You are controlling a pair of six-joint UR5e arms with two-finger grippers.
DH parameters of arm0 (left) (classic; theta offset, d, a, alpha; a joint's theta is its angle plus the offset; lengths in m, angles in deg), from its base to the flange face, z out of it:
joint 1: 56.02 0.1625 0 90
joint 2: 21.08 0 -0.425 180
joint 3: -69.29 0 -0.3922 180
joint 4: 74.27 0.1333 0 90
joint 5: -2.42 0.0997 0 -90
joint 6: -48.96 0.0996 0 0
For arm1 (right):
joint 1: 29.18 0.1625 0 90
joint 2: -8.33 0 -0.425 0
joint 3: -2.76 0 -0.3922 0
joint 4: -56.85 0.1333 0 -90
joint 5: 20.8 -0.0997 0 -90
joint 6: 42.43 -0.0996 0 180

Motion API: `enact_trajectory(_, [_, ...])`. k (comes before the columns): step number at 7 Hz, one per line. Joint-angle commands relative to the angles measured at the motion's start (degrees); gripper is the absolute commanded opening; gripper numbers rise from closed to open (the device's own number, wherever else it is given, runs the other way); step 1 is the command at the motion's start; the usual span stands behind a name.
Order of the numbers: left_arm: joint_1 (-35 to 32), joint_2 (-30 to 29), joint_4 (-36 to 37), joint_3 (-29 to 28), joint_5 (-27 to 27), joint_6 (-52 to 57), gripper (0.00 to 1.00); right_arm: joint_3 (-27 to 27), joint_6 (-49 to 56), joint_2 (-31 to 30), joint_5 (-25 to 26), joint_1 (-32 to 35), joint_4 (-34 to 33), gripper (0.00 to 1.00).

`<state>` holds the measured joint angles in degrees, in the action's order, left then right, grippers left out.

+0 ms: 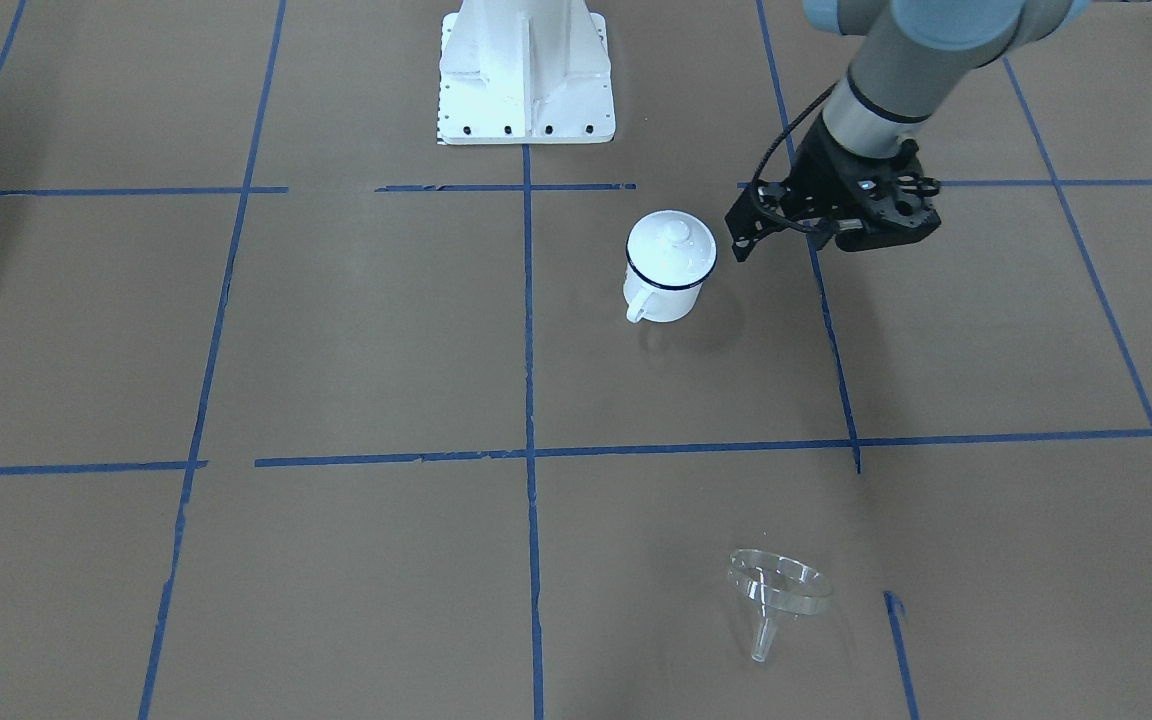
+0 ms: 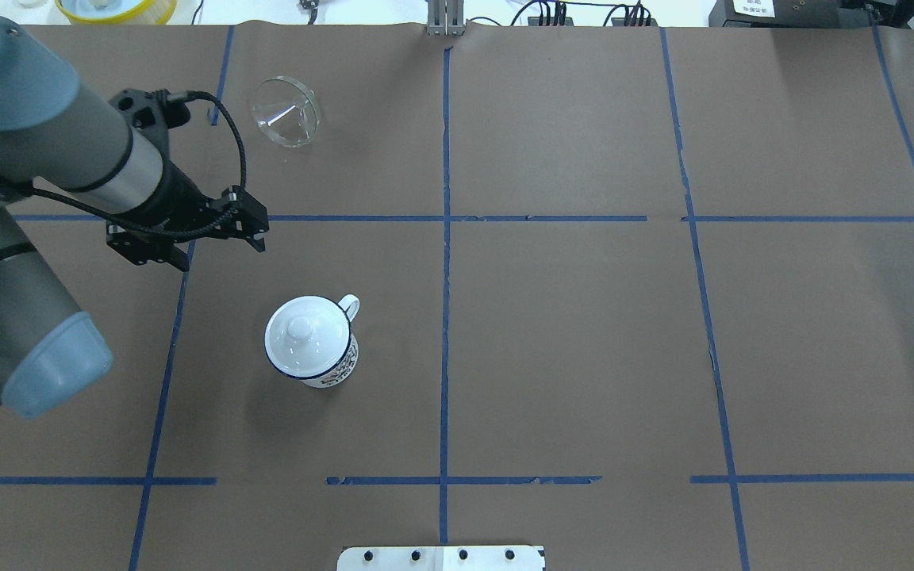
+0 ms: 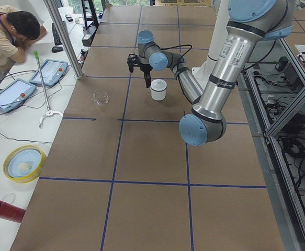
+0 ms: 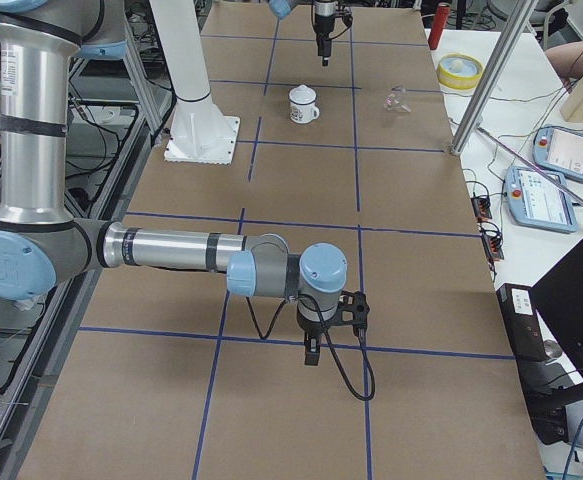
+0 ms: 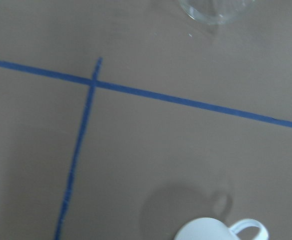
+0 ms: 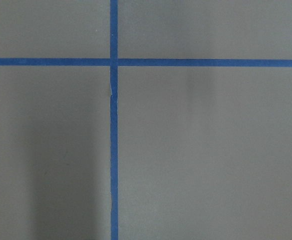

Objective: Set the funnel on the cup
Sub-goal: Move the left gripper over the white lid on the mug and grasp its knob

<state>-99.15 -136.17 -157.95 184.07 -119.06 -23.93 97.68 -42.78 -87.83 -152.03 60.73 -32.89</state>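
The cup [image 2: 328, 363] is a white mug with a dark blue rim, upright left of the table's middle, with a round white knobbed lid [image 2: 298, 329] on top. It also shows in the front view [image 1: 664, 292]. The clear funnel [image 2: 286, 111] lies on its side near the far edge, also seen in the front view [image 1: 776, 590] and at the left wrist view's top edge [image 5: 216, 10]. My left gripper [image 2: 255, 234] hangs between cup and funnel, a little to their left, fingers open and empty. My right gripper [image 4: 311, 352] shows only in the right side view, far from both; it is open.
The robot's white base [image 1: 526, 70] stands at the near table edge. Blue tape lines cross the brown paper. A yellow bowl [image 2: 116, 8] sits beyond the far edge. A metal pole [image 3: 63, 36] and an operator [image 3: 8, 36] are at the operators' side.
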Motion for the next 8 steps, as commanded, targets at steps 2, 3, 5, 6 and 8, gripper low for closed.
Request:
enact_trajectory(2, [7.87,-3.20,2.02,-1.92,3.60,-7.07,0.99,0.00,0.00,0.00,0.00,0.00,0.00,1.00])
enact_trajectory(3, [10.32,-3.56,3.94,-2.02,5.01,-9.09,0.96,0.00,0.00,0.00,0.00,0.00,0.00,1.00])
enact_trajectory(5, [10.35,-3.82,5.10,-1.93,5.02,-9.11,0.81,0.00,0.00,0.00,0.00,0.00,0.00,1.00])
enact_trajectory(6, [10.35,-4.43,5.10,-2.02,5.02,-9.11,0.69,0.00,0.00,0.00,0.00,0.00,0.00,1.00])
enact_trajectory(8, [10.35,-5.14,5.10,-2.28,5.02,-9.11,0.68,0.00,0.00,0.00,0.00,0.00,0.00,1.00])
